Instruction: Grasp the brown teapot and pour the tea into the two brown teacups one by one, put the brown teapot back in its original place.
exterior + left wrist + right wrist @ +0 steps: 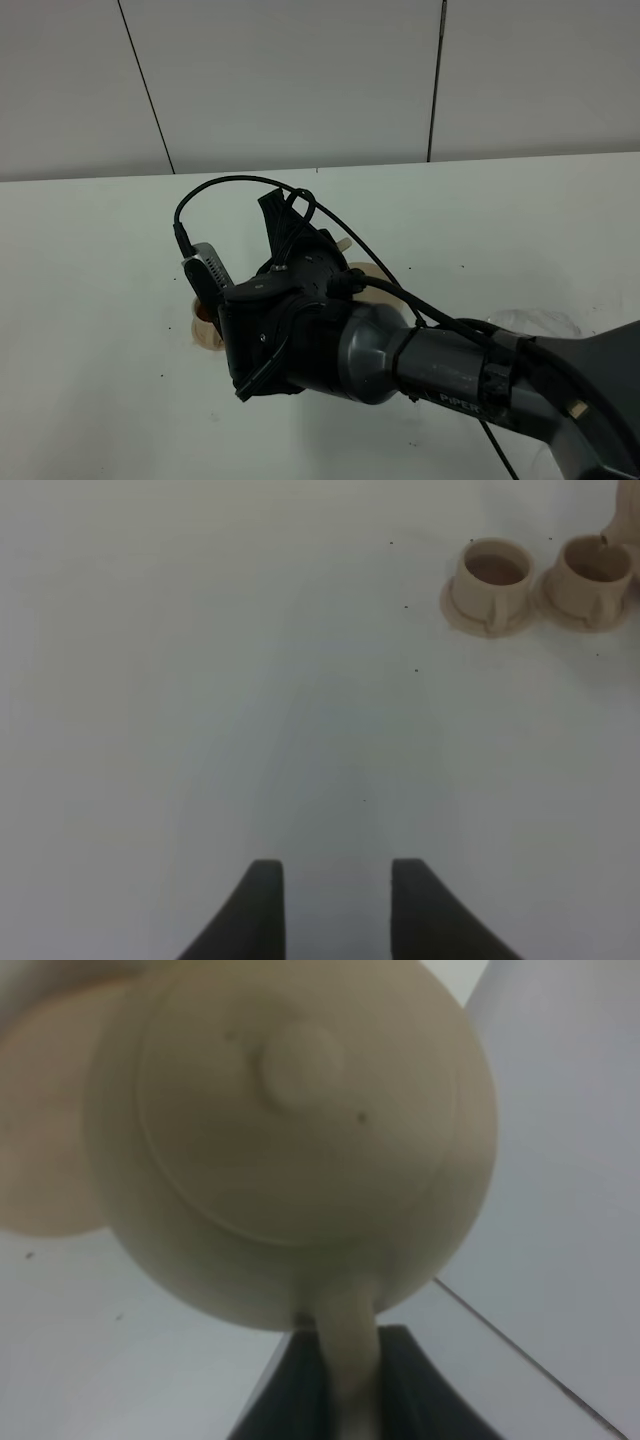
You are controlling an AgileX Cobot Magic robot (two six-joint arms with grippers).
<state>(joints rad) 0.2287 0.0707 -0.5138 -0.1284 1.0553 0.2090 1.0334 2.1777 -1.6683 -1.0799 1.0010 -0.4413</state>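
Observation:
The brown teapot (290, 1130) fills the right wrist view, lid and knob facing the camera. Its straight handle runs down between the dark fingers of my right gripper (345, 1360), which is shut on it. In the left wrist view the two brown teacups (492, 578) (592, 575) stand side by side on their small saucers, and the teapot's spout (622, 525) hangs just above the right-hand one. My left gripper (335, 905) hovers open over bare table, well away from the cups. From the high camera my right arm (400, 360) hides the teapot and the cups.
A beige disc (45, 1150) lies behind the teapot in the right wrist view. In the high view, a tan saucer edge (205, 328) shows left of the arm and another tan piece (368, 272) right of it. The white table (90, 300) ends at a grey panelled wall.

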